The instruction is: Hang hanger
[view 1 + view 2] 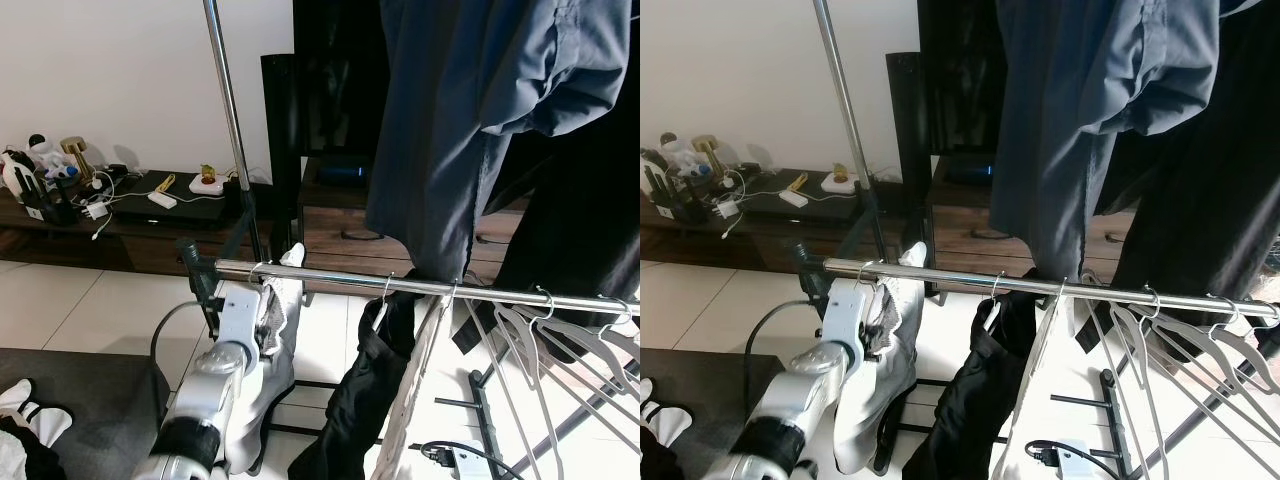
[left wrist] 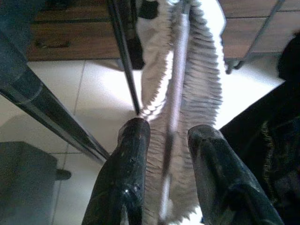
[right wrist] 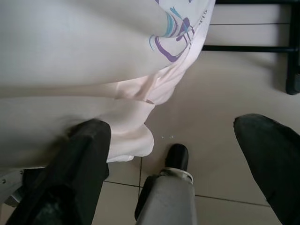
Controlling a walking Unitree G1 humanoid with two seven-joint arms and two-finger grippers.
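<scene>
A chrome rail [image 1: 400, 283] runs across the clothes rack. Near its left end a hanger's hook [image 1: 258, 270] sits over the rail, carrying a white ribbed garment [image 1: 282, 300]. My left arm [image 1: 225, 350] is raised to just under that spot. In the left wrist view my left gripper [image 2: 168, 133] is open, its two fingers either side of the thin grey hanger stem [image 2: 176, 93] with gaps on both sides. My right gripper [image 3: 173, 131] hangs open over the tiled floor, beside a white printed cloth [image 3: 93, 56].
Several bare grey hangers [image 1: 560, 340] crowd the rail's right part, with a black garment [image 1: 370, 400] and a pale one [image 1: 415, 400] in the middle. A dark blue garment [image 1: 470, 120] hangs above. The rack's upright pole [image 1: 235, 130], a low TV console [image 1: 150, 215] and a power strip [image 1: 470, 462] on it stand close.
</scene>
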